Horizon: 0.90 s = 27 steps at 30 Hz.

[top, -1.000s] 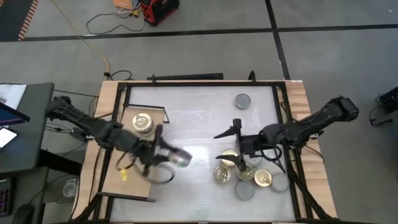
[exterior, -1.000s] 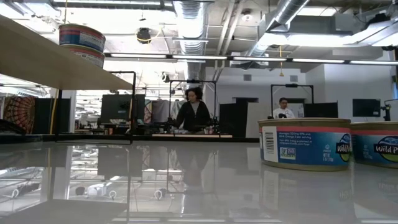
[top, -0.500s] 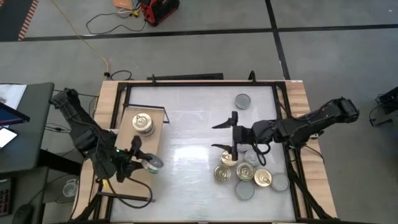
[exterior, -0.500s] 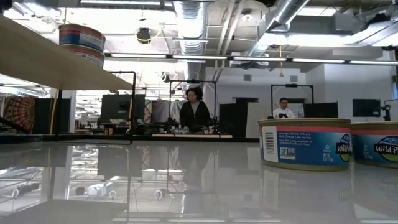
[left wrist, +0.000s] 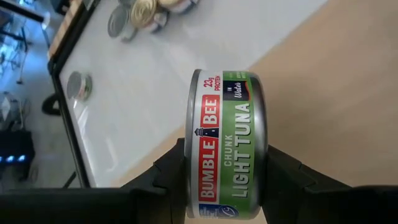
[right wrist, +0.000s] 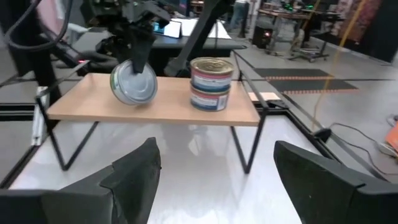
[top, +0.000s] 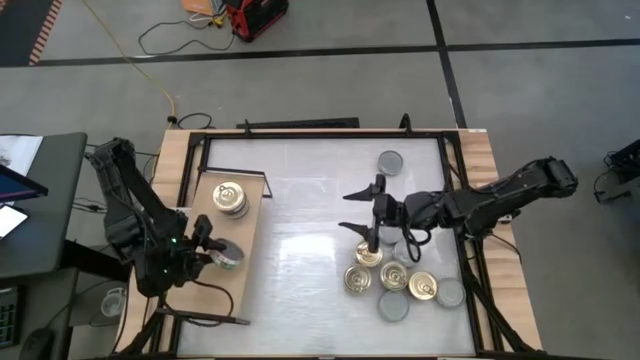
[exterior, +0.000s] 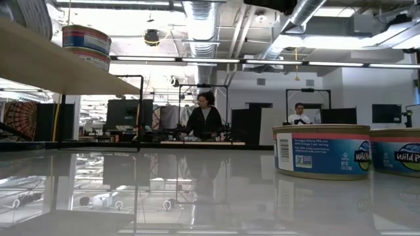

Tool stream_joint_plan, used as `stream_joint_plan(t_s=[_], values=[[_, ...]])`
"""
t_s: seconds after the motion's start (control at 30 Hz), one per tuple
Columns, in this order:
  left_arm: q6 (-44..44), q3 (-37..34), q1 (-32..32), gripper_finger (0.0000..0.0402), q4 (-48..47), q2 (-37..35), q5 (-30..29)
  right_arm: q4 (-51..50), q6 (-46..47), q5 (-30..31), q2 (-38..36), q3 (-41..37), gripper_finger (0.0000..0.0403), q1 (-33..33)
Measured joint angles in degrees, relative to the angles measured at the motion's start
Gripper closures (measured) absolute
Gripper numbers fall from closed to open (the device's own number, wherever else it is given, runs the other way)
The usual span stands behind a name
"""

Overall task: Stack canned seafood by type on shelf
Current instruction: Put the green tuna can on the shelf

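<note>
So the left tool (top: 212,255) is clamped on a green-label Bumble Bee chunk light tuna tin (left wrist: 227,144), holding it on edge over the wooden shelf (top: 252,215). In the left wrist view the two dark fingers (left wrist: 171,171) press against the tin's flat faces, with the shelf's pale board right behind it. From the right wrist view the tin hangs tilted just above the board, near the end away from the two-tin stack (right wrist: 211,83); I can't tell if its rim is touching the wood.

That stack is two tins with blue and red labels, one squarely on the other, gold pull-tab top showing from above (top: 230,197). It sits toward the far end of the shelf.

The right tool (top: 362,210) has its fingers spread apart and nothing between them. It hovers over the white surface (top: 300,240), just at the far edge of the loose cluster of tins (top: 398,282). That cluster is a mix of gold-topped and plain silver-grey tins bunched near the right arm. One more grey-topped tin (top: 390,162) sits on its own near the far edge of the surface, well apart from the rest.

Low view shows two blue-label Wild Planet tins (exterior: 321,152) up close on the glossy surface, and two people (exterior: 205,121) at desks way back in the room.
</note>
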Motion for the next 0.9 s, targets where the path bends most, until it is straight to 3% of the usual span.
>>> stream_joint_plan(t_s=[0.3, 0.6, 0.9], values=[[-9.23, 0.11, -0.60, 0.0260, -9.48, -0.07, 0.16, -1.95, 5.34, 4.08, 0.00, 0.00, 0.0065, 0.00], [-13.95, 0.06, -0.60, 0.0251, -10.08, 0.00, 4.07, -3.03, 6.08, 5.89, 0.02, 0.00, 0.0065, -1.27], [-14.47, -0.02, -0.32, 0.0215, -9.87, 1.85, 3.80, -6.03, 9.05, 5.89, 0.02, 0.00, 0.0065, -2.23]])
